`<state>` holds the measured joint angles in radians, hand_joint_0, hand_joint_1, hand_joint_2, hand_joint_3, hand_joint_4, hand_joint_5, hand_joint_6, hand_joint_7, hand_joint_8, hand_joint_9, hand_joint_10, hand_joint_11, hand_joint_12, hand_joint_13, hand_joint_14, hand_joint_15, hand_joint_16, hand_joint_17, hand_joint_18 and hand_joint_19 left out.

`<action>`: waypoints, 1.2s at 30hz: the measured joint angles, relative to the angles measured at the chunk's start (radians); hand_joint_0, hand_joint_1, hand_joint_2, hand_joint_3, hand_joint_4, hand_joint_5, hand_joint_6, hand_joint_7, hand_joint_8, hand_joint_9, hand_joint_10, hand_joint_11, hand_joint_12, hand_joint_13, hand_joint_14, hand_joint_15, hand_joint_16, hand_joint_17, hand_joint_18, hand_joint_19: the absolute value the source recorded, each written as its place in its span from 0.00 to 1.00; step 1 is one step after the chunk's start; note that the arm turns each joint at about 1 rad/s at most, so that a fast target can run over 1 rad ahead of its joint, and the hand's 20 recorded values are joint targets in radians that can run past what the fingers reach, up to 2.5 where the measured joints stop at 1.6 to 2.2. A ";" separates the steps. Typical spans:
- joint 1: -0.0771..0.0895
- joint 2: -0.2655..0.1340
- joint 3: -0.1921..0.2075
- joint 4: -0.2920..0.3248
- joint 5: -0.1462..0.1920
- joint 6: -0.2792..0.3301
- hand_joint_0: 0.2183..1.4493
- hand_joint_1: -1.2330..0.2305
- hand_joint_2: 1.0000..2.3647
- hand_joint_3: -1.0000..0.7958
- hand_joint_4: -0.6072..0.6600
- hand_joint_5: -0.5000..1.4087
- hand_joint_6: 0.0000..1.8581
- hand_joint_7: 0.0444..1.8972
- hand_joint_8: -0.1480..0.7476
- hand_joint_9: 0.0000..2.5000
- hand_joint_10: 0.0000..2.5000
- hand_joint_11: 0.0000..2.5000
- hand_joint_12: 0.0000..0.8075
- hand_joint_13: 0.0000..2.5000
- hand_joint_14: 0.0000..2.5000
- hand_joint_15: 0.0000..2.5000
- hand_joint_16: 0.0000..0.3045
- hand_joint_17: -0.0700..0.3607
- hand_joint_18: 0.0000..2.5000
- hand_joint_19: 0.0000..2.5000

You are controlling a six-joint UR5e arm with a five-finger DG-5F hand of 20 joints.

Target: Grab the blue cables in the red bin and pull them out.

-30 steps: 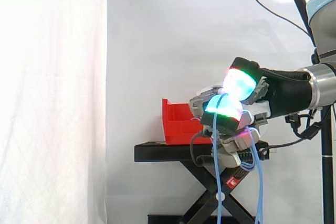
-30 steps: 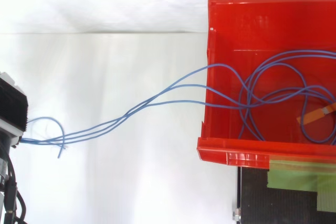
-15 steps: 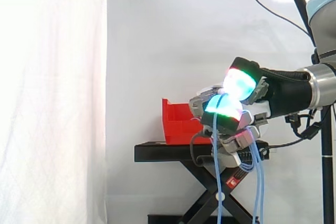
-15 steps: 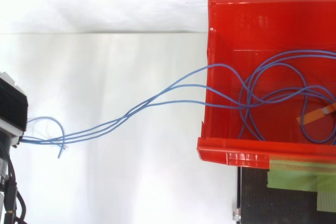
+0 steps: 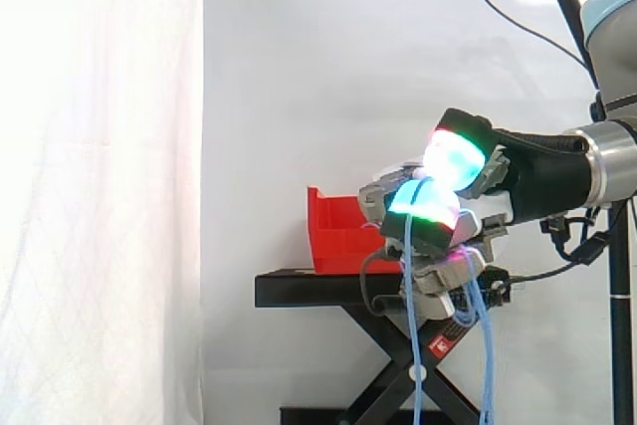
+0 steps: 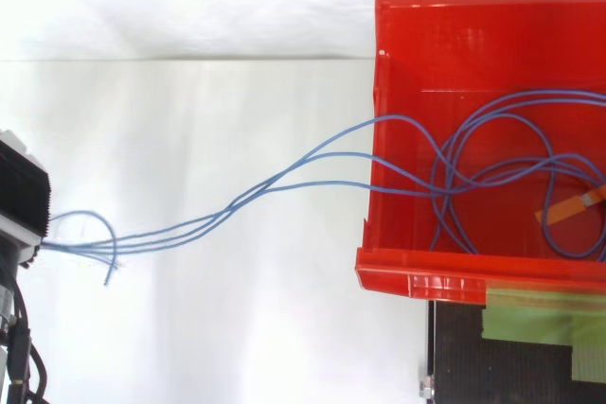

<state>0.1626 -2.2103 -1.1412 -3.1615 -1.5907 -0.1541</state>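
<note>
Hanging behind the work is one white curtain (image 5: pixel 100 186), and from the right edge of the side view one arm (image 5: pixel 609 161) reaches in level. One black stand (image 5: pixel 309 290) carries one red bin (image 6: pixel 407 273), which sits at the stand's left end in the side view. Just right of the bin and a little above its rim is the hand (image 5: pixel 438 228), its fingers curled and clenched on the blue cables (image 6: pixel 284 175). Its glowing fingertips (image 5: pixel 453 158) show cyan, green and red. From above, three strands can be counted crossing the bin's left wall. Their long axis runs left to right across the top view, sloping slightly downward toward the left, and they draw together into one bundle as they near the left edge. Beside that bundle one strand makes a small loop, and one loose end points downward. Inside the bin the rest of the cables lie in overlapping loops on the floor, toward the right side. In the side view the strands drop almost straight down from the hand, one in front of the stand's top and the others further right. One small orange strip (image 6: pixel 569 206) lies among the loops in the bin.
</note>
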 measured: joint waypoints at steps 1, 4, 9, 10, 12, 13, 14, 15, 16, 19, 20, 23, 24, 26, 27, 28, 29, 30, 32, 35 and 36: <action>0.000 0.000 0.000 0.000 0.000 0.000 0.60 0.20 0.00 0.03 0.41 0.63 0.65 0.25 0.39 0.52 0.01 0.58 0.43 0.46 0.01 0.50 0.15 0.41 0.34 0.34; 0.000 0.000 0.000 0.000 0.000 0.000 0.59 0.20 0.00 0.03 0.41 0.63 0.65 0.25 0.38 0.52 0.01 0.58 0.43 0.45 0.01 0.50 0.15 0.41 0.33 0.34; 0.000 0.000 0.000 0.000 0.000 0.000 0.59 0.20 0.00 0.03 0.41 0.62 0.66 0.24 0.38 0.52 0.01 0.58 0.43 0.45 0.01 0.50 0.15 0.41 0.33 0.34; 0.000 0.000 0.000 0.000 0.000 0.000 0.60 0.20 0.00 0.02 0.40 0.62 0.66 0.24 0.39 0.52 0.01 0.58 0.44 0.45 0.01 0.50 0.15 0.41 0.33 0.34; 0.000 0.000 0.000 0.000 0.000 0.000 0.60 0.20 0.00 0.00 0.38 0.63 0.66 0.24 0.38 0.52 0.01 0.58 0.43 0.44 0.01 0.49 0.15 0.40 0.32 0.34; 0.000 0.000 0.000 0.000 0.000 0.000 0.60 0.19 0.00 0.00 0.36 0.63 0.65 0.24 0.38 0.52 0.01 0.58 0.43 0.42 0.01 0.48 0.15 0.40 0.31 0.33; 0.000 0.000 0.000 0.000 0.000 0.000 0.60 0.19 0.00 0.00 0.36 0.63 0.65 0.24 0.37 0.52 0.01 0.58 0.43 0.42 0.01 0.48 0.15 0.40 0.30 0.34; 0.000 0.000 0.000 0.000 0.000 0.000 0.60 0.19 0.00 0.00 0.36 0.63 0.65 0.23 0.37 0.52 0.01 0.58 0.43 0.42 0.01 0.48 0.15 0.40 0.30 0.34; 0.000 0.000 0.000 0.000 0.000 0.000 0.60 0.19 0.00 0.00 0.35 0.63 0.65 0.24 0.37 0.52 0.01 0.58 0.43 0.42 0.01 0.48 0.15 0.40 0.30 0.34; 0.000 0.000 0.000 0.000 0.000 0.000 0.60 0.19 0.00 0.00 0.35 0.64 0.64 0.25 0.37 0.52 0.01 0.57 0.43 0.42 0.01 0.47 0.15 0.40 0.30 0.34; 0.000 0.000 0.000 0.000 0.000 0.000 0.60 0.19 0.00 0.00 0.34 0.64 0.63 0.25 0.37 0.52 0.01 0.58 0.43 0.42 0.01 0.47 0.15 0.40 0.29 0.34; 0.000 0.000 0.000 0.000 0.000 0.000 0.60 0.19 0.00 0.00 0.32 0.63 0.63 0.25 0.37 0.51 0.01 0.57 0.43 0.41 0.01 0.47 0.15 0.40 0.29 0.33; 0.000 0.000 0.000 0.000 0.000 0.000 0.60 0.19 0.00 0.00 0.32 0.63 0.63 0.25 0.36 0.51 0.01 0.57 0.43 0.41 0.01 0.47 0.15 0.40 0.29 0.33; 0.000 0.000 0.000 0.000 0.000 0.000 0.60 0.19 0.00 0.00 0.32 0.63 0.62 0.25 0.36 0.51 0.01 0.56 0.43 0.41 0.01 0.47 0.15 0.39 0.29 0.33; 0.000 0.000 0.000 0.000 0.000 0.000 0.60 0.19 0.00 0.00 0.32 0.63 0.62 0.24 0.37 0.50 0.01 0.56 0.43 0.41 0.01 0.47 0.15 0.39 0.29 0.33; 0.000 0.000 0.000 0.000 0.000 0.000 0.60 0.19 0.00 0.00 0.31 0.63 0.62 0.25 0.36 0.50 0.01 0.57 0.43 0.41 0.01 0.46 0.14 0.39 0.29 0.34; 0.000 0.000 0.000 0.000 0.000 0.000 0.60 0.19 0.00 0.00 0.31 0.63 0.62 0.25 0.37 0.50 0.01 0.56 0.43 0.41 0.01 0.47 0.14 0.39 0.29 0.34; 0.000 0.000 0.000 0.000 0.000 0.000 0.60 0.19 0.00 0.00 0.32 0.63 0.62 0.25 0.36 0.51 0.01 0.56 0.43 0.41 0.01 0.47 0.14 0.39 0.29 0.34; 0.000 0.000 0.000 0.000 0.000 0.000 0.60 0.19 0.00 0.00 0.32 0.63 0.61 0.25 0.36 0.50 0.01 0.57 0.43 0.41 0.01 0.47 0.15 0.39 0.29 0.34; 0.000 0.000 0.000 0.000 0.000 0.000 0.60 0.19 0.00 0.00 0.32 0.63 0.61 0.25 0.36 0.51 0.01 0.57 0.43 0.41 0.01 0.46 0.14 0.39 0.29 0.34; 0.000 0.000 0.000 0.000 0.000 0.000 0.60 0.19 0.00 0.00 0.32 0.64 0.61 0.25 0.36 0.50 0.01 0.57 0.43 0.41 0.01 0.46 0.15 0.39 0.29 0.34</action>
<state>0.1626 -2.2102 -1.1412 -3.1615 -1.5907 -0.1541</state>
